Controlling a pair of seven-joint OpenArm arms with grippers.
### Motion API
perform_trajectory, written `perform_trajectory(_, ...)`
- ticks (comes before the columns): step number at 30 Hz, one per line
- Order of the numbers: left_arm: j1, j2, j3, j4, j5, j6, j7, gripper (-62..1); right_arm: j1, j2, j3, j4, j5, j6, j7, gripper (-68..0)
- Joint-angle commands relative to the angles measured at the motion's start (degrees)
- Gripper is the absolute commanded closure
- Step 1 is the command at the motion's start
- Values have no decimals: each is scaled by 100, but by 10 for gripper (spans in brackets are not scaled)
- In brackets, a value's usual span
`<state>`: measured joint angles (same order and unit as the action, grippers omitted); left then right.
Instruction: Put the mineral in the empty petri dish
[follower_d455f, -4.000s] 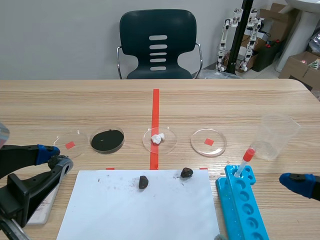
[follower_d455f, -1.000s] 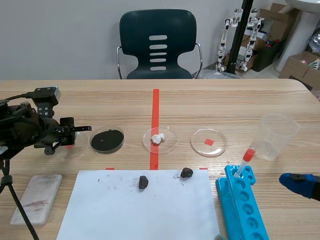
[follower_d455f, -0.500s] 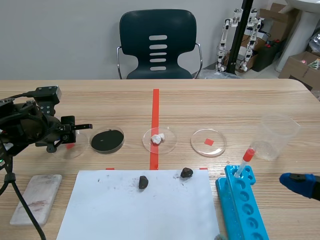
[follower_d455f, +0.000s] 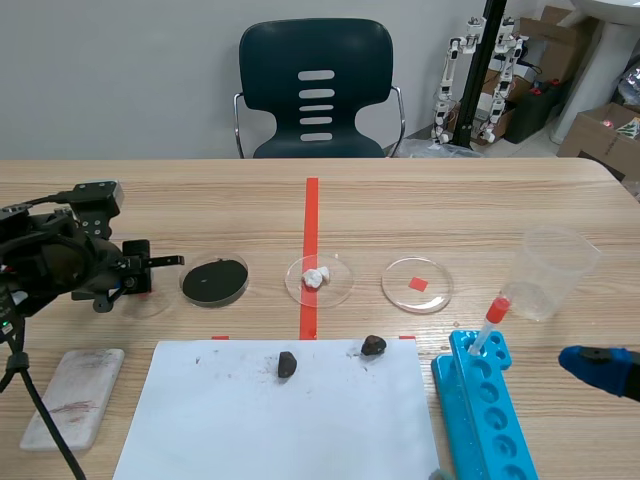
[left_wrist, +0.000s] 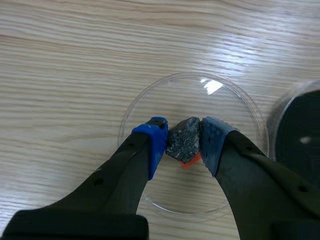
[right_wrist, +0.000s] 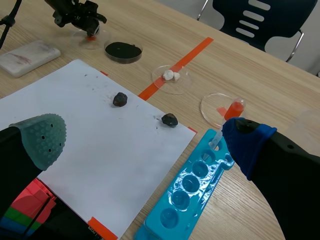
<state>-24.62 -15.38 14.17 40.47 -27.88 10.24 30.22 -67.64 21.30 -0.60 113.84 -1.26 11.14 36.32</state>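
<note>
In the left wrist view my left gripper (left_wrist: 183, 131) is shut on a grey speckled mineral (left_wrist: 183, 144), held just over a clear petri dish (left_wrist: 226, 86) with a red mark under it. In the scene view that gripper (follower_d455f: 137, 279) sits over the far-left dish (follower_d455f: 156, 300). Two dark minerals (follower_d455f: 287, 364) (follower_d455f: 373, 345) lie on the white paper (follower_d455f: 280, 420). Another clear dish (follower_d455f: 417, 284) with only a red mark under it stands right of the tape line. My right gripper (right_wrist: 145, 145) is open and holds nothing, well above the table at the right edge (follower_d455f: 600, 368).
A dish of black powder (follower_d455f: 214, 281) and a dish with a white lump (follower_d455f: 319, 279) stand in the same row. A plastic beaker (follower_d455f: 551, 270), a blue tube rack (follower_d455f: 485, 405) with a red-capped tube (follower_d455f: 492, 318), and a white slab (follower_d455f: 75, 395) are nearby.
The left arm came up from the near left corner to the far-left dish. Over the last second it has eased down there. The right arm has not moved.
</note>
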Motion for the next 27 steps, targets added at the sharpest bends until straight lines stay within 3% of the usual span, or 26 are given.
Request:
perform_trajectory(1,-111,46,-68,66,4,-61,-35,-116,4,0,22,79,39,-20,85,-679)
perform_trajectory(10,-111,59,-68,66,7,-55,-20,-121,4,0,22,79,39,-20,85,-679)
perform_trajectory(18,-111,59,-68,66,4,-50,-20,-283,4,0,22,79,39,-20,85,-679)
perform_trajectory(27,-111,39,-70,76,7,-50,-22,-290,4,0,22,79,39,-20,85,-679)
